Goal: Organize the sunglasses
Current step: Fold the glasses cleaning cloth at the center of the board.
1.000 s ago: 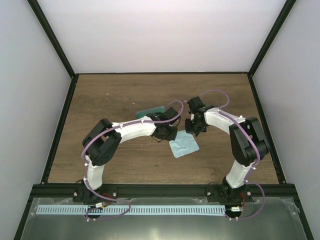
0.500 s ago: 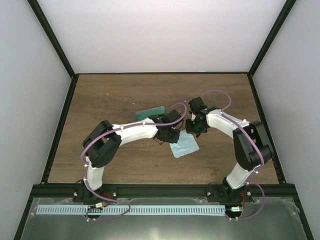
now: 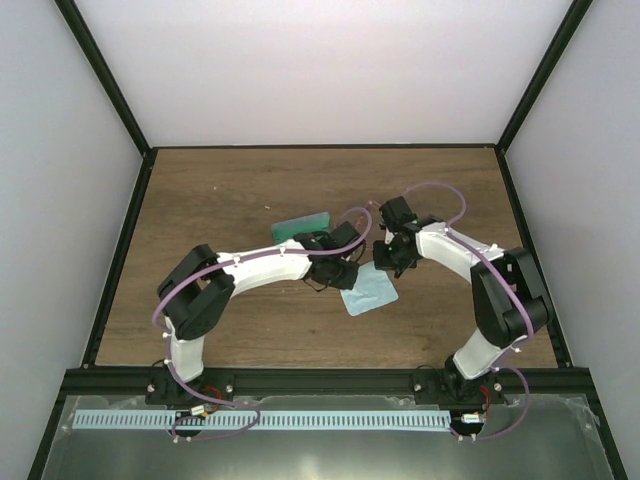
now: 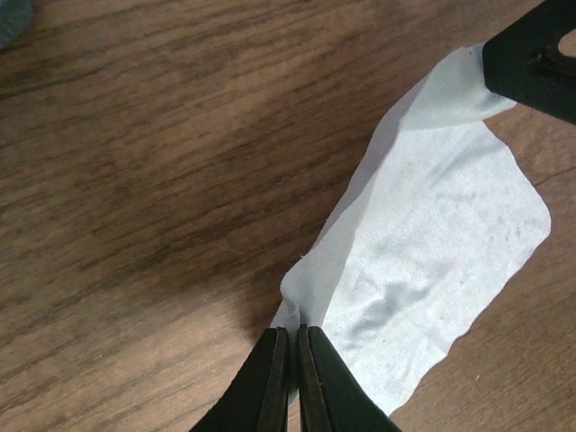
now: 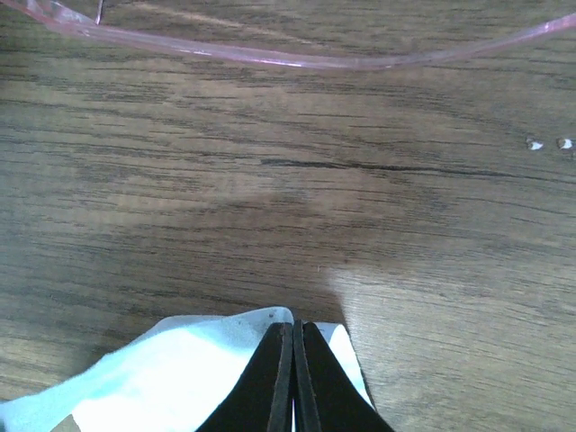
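A light-blue cloth [image 3: 370, 293] lies on the wooden table between both grippers. My left gripper [image 4: 292, 331] is shut on one corner of the cloth [image 4: 432, 243], which is pinched up into a fold. My right gripper [image 5: 292, 326] is shut on another corner of the same edge of the cloth [image 5: 162, 378]. In the top view the left gripper [image 3: 340, 283] and right gripper [image 3: 380, 267] sit close together over it. The sunglasses' thin pink frame [image 5: 297, 61] lies on the wood just beyond the right gripper. The teal case [image 3: 300, 225] lies behind the left gripper.
The table [image 3: 220, 200] is walled by white panels with black posts. The right gripper's black finger [image 4: 531, 63] shows at the cloth's far corner in the left wrist view. An edge of the teal case [image 4: 11, 18] shows at that view's top left.
Both arms have shifted slightly: the left arm has stretched further toward the cloth and the right gripper has come down onto its far edge. The cloth stays in place.
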Available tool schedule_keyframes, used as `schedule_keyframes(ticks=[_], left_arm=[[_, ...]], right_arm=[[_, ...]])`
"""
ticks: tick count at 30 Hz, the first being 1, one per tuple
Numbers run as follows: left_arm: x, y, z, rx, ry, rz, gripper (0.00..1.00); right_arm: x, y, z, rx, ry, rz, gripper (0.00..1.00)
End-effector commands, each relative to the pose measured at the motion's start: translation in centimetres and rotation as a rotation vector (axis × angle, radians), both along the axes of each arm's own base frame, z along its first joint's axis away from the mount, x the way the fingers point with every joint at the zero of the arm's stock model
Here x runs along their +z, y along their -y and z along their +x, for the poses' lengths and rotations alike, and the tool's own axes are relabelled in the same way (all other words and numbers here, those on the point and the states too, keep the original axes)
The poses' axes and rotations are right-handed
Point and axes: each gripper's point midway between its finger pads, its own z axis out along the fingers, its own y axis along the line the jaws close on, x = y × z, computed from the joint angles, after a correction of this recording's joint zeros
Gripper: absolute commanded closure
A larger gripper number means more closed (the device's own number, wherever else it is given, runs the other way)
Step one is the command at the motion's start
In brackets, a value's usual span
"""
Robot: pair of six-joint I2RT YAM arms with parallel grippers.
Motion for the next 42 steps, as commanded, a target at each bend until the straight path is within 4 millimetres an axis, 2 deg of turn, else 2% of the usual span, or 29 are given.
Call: schedule_keyframes(ticks=[1,17,34,42], left_arm=[[0.4,0.7,-1.3,-0.055,-0.007,-0.016,0.96],[-0.4,1.3,-3.7,-0.121,-0.031,0.009,0.96],[-1.3,1.4,-4.7,-0.158,-0.055,0.022,0.96],[-2.5,1.4,-5.5,-0.187,-0.08,0.038,0.96]], right_arm=[[0.6,0.1,-0.6,0.009,0.013,-0.006,0.99],[0.4,1.2,-2.4,0.006,-0.012,-0.033,0.99],[-0.3,1.7,-4.3,-0.006,-0.069,-0.035,0.99],[-0.7,1.9,-4.6,-0.011,-0.078,-0.046,0.99]])
